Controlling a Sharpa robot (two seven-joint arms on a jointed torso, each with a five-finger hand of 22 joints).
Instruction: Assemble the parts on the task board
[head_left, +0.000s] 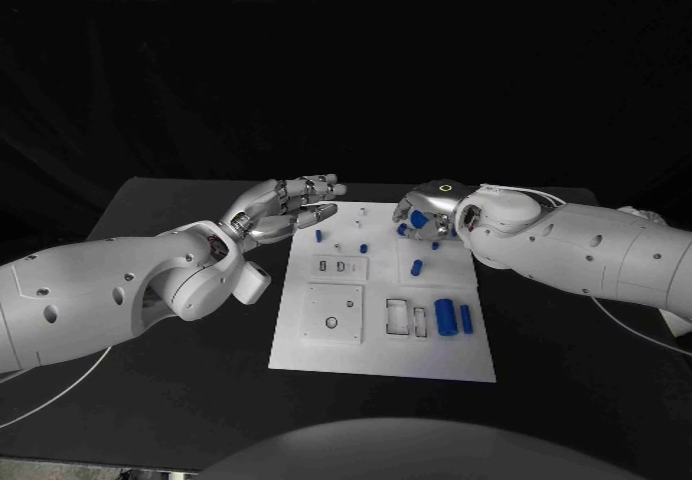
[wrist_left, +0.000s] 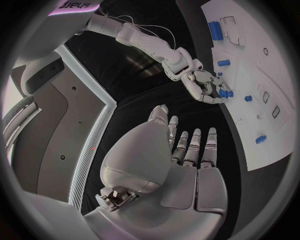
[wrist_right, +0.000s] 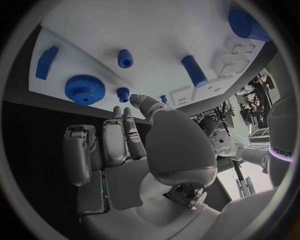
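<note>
The task board (head_left: 378, 340) lies mid-surface with blue parts (head_left: 446, 317) scattered loose on it, so I judge assembly barely begun. My right hand (head_left: 427, 217) hovers over the gear (wrist_right: 85, 89) at the far edge, grasping nothing; my left hand (head_left: 293, 208) hangs released beside the board.

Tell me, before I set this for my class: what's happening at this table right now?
A two-armed robot is working at a white task board with small blue parts on it. Its right hand is over the board's far end, fingers down among the parts there, near a blue gear; whether it grips one cannot be told. Its left hand hovers open at the board's far left corner, holding nothing. Two blue cylinders lie loose nearer the robot.
</note>
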